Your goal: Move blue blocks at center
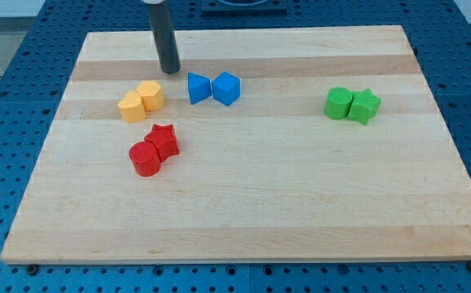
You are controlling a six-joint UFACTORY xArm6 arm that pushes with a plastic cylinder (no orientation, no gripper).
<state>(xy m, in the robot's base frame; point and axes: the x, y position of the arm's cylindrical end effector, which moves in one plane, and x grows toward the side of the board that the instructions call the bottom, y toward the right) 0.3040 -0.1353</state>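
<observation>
Blue blocks, a triangle-ish one [198, 87] touching a cube [227, 88], sat toward the board's [243, 212] upper left, near the yellow pair [142, 100]. My tip [170, 71] stood just up-left of them, not touching; no claw here, only a bare rod. I figured the best bet was pushing from behind both toward the view's bottom right, slowly, so they didn't split, and steering clear of the red pair [154, 149].

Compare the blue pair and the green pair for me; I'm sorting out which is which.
The blue pair sits left of centre near the view's top, just right of my tip; the green pair sits far right, away from it. The blue blocks look angular; one green block is a star. In both pairs, the blocks touch side by side.
</observation>
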